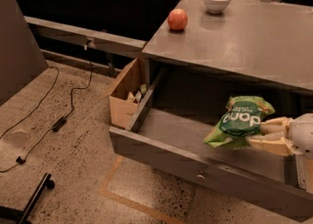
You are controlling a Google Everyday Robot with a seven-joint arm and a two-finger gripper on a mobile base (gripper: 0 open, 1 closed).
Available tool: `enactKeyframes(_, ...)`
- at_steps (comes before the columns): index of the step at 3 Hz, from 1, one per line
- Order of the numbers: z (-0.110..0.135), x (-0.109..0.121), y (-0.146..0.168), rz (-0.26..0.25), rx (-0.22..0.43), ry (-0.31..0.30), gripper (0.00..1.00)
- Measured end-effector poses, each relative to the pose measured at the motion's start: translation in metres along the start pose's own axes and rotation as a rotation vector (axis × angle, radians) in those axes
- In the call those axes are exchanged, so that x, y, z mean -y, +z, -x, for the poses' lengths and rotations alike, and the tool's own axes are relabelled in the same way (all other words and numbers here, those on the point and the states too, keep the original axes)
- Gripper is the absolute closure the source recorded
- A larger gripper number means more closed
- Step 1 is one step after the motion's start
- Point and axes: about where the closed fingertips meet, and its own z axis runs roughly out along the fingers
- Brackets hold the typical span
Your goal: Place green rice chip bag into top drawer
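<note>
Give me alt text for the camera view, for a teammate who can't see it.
The gripper, reaching in from the right, holds the green rice chip bag over the open top drawer. A red apple and a white bowl sit on the counter above; a cardboard box stands left of the drawer.
</note>
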Motion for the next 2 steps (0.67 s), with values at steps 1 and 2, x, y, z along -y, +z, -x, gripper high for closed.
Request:
enactKeyframes(1,-0.014,-0.018,0.029,0.025,-0.1,-0.029,1.0)
enactKeyframes(2,-0.029,-0.014,0.058,-0.022,-0.167,-0.041,1.0)
